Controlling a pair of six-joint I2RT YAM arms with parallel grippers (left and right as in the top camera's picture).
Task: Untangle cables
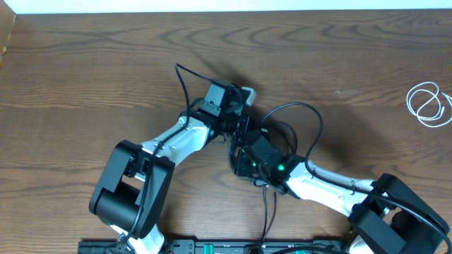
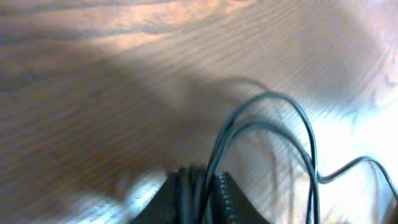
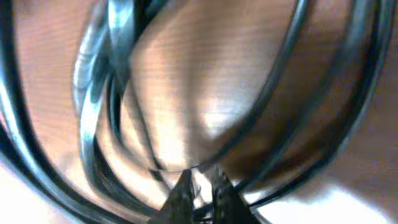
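Evidently the left end effector [image 2: 199, 182] pinches strands of the black cable [image 2: 268, 94]; whether the right end effector [image 3: 200, 182] grips anything is unclear. Pulling apart now could cinch the loops tighter.

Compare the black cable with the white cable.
Place: the black cable sits in the middle of the table; the white cable lies alone near its right edge. Shape: the black cable spreads in wide loose loops; the white cable is a small tidy coil. Contact: the black cable runs through the left gripper; nothing touches the white cable. Both are thin cords.
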